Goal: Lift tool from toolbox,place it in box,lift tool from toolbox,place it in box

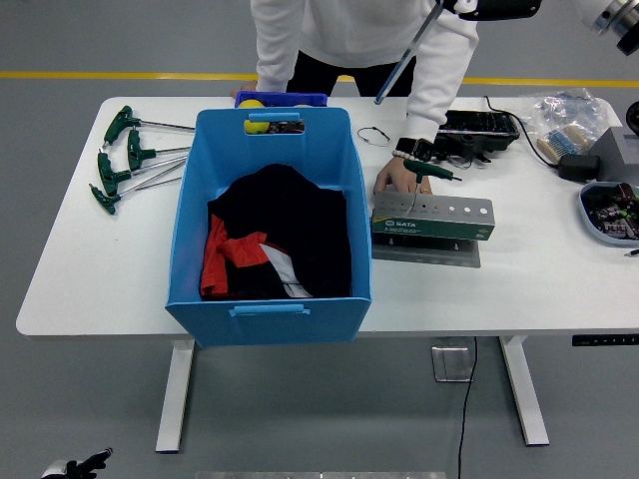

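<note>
Lowest in the head view, below the table's near edge, we see a small dark shape that may be the left hand point(75, 465); we cannot tell its state.

On the flat white table point(100, 279), the deep blue plastic box point(270, 324) stands nearest us, open-topped, with black and red folded clothing point(275, 239) in its bottom. We judge it sits centrally so that either arm can drop tools in from above.

Just right of it is the grey-green slotted metal toolbox point(434, 218) on a grey metal plate point(424, 254). A green-handled screwdriver point(431, 172) stands in a slot at its left end. The person's hand point(395, 178) rests at that far-left corner, beside the green handle, probably steadying the rack.

Further back left lie several green T-handle wrenches point(125, 160), well apart from the toolbox. A black device point(479, 125) and a clear plastic bag point(564, 115) sit far right.

Highest, the right hand point(494, 8), cut by the top edge, carries a long slim metal-shafted tool point(404, 55) slanting down-left over the table's far edge, not yet above the box. Holding it by the handle end keeps the shaft free to lower in.

The room has a plain grey floor with a yellow floor line point(120, 75).
</note>
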